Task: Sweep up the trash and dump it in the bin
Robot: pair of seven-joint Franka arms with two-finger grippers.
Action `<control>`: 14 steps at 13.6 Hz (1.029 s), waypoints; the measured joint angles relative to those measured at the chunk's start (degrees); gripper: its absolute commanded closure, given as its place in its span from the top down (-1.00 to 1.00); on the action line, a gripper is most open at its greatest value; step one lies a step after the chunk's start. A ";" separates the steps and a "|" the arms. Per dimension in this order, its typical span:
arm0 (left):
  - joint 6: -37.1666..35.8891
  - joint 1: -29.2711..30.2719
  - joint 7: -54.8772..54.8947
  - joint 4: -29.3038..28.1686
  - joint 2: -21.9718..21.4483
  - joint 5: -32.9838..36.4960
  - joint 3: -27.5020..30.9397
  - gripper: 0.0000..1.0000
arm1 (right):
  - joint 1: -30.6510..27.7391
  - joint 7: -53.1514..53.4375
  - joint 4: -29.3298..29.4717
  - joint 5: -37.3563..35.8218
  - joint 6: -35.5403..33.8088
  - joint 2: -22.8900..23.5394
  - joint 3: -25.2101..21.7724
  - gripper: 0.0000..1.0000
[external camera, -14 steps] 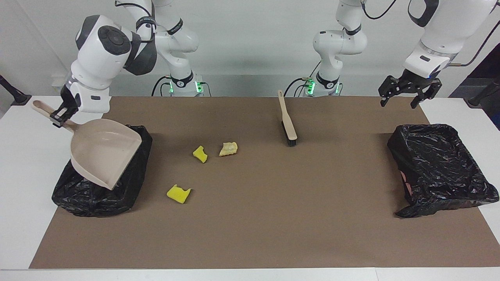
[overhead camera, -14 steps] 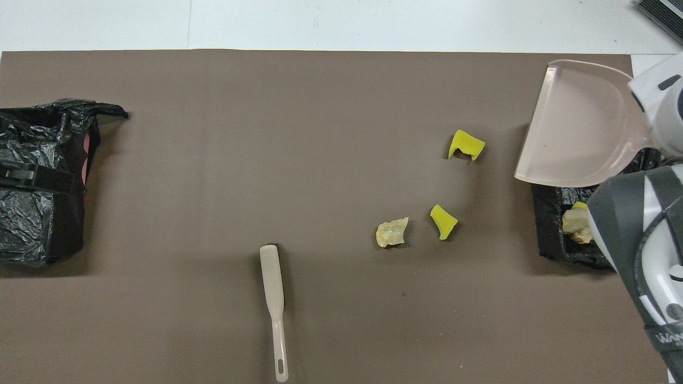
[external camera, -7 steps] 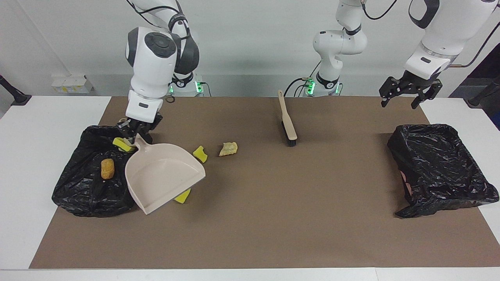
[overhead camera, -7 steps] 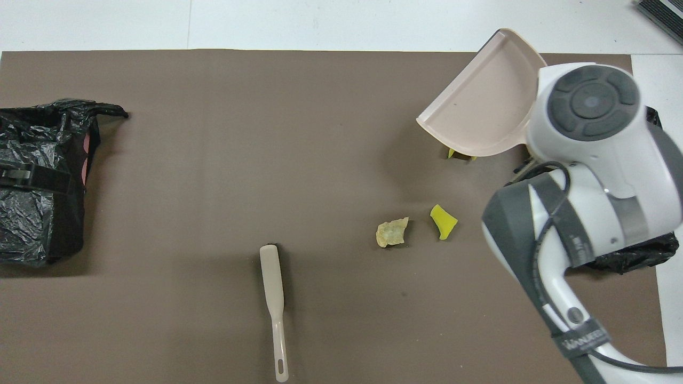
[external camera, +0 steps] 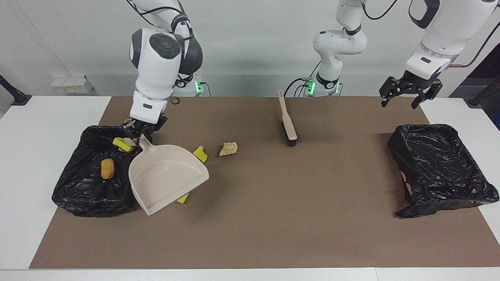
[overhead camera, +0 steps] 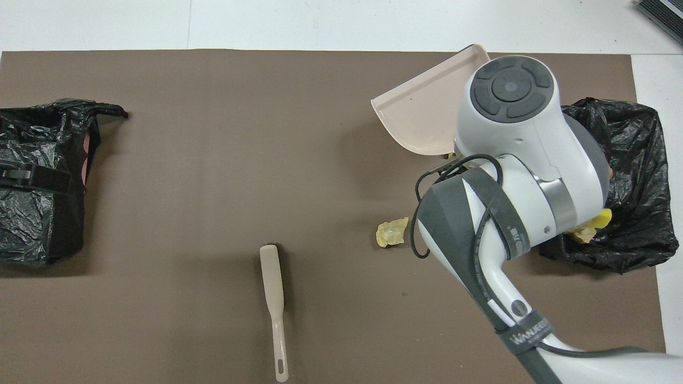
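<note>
Your right pincer (external camera: 134,137) grips the dustpan (external camera: 166,177) handle beside the bin (external camera: 84,191); trash (external camera: 228,148) lies on the bench under and just beside the pan. Your left pincer (external camera: 404,95) waits open over the second bin (external camera: 441,168).

Facing view: high, across the table (external camera: 23,156), looks toward both arm bases at frame top; takes in the whole mat.
Overhead view: high, steeply down, closer.
Shared: brown mat (external camera: 273,218) (overhead camera: 213,160), half a turn apart.
</note>
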 measured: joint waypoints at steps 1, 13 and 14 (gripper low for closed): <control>0.00 0.00 0.00 0.00 0.00 0.00 0.00 1.00 | 1.39 4.17 2.34 1.49 0.00 2.08 0.01 -1.00; 0.00 0.01 0.01 0.00 0.00 0.00 -0.01 1.00 | 10.25 28.81 19.96 5.71 11.18 23.70 3.55 -1.00; 0.00 0.01 0.01 0.00 0.00 0.00 -0.01 1.00 | 10.26 28.81 20.29 5.76 11.21 23.85 4.29 -1.00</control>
